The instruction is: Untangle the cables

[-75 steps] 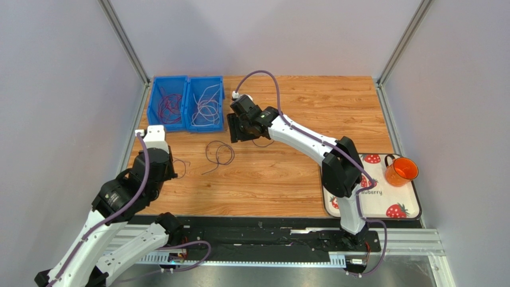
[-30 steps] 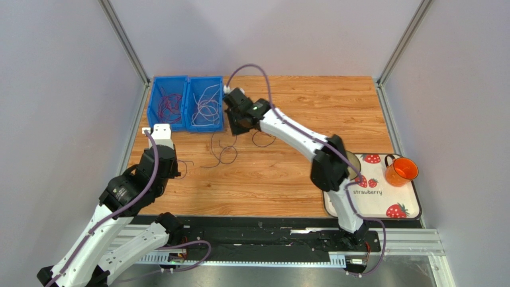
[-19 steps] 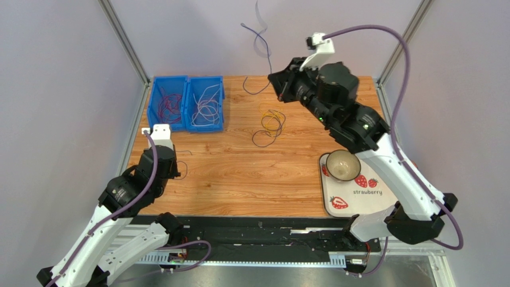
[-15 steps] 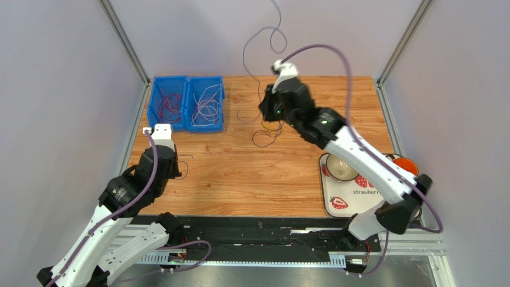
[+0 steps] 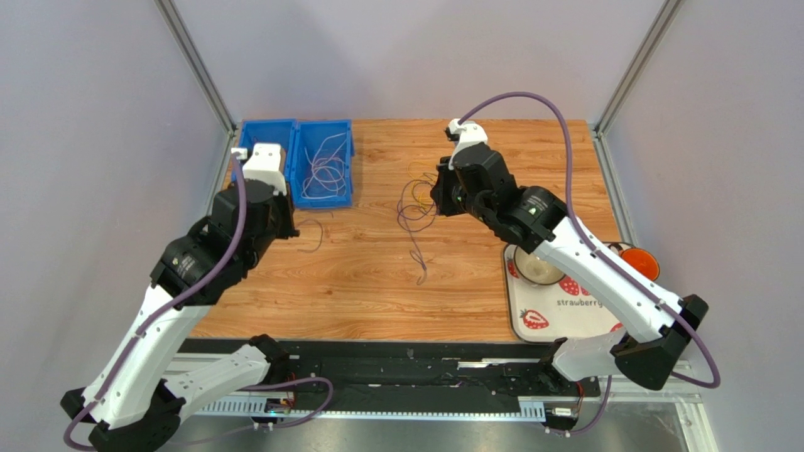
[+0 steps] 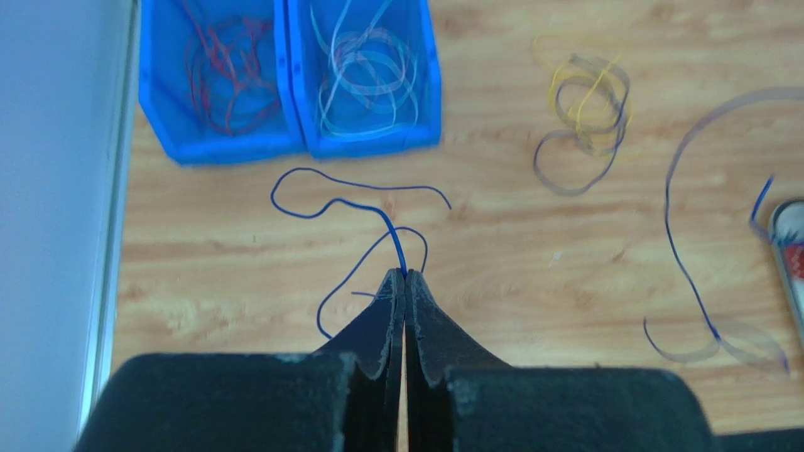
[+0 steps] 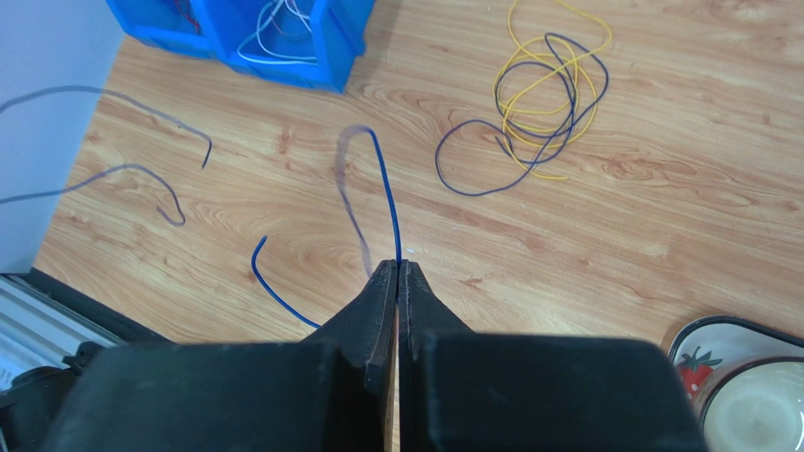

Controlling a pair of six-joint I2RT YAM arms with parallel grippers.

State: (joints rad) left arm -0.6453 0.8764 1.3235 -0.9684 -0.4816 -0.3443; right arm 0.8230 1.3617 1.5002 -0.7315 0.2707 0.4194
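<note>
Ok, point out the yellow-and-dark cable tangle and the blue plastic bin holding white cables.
Yellow-and-dark cable tangle (image 7: 545,127): right wrist view, where the loops overlap.
Blue plastic bin holding white cables (image 6: 373,146): left wrist view, its near wall.

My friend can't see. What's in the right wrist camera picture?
The right pincer is shut on a thin blue cable over a wooden table. Beyond it lies a tangle of yellow and dark cables, with blue bins at the top left.
</note>
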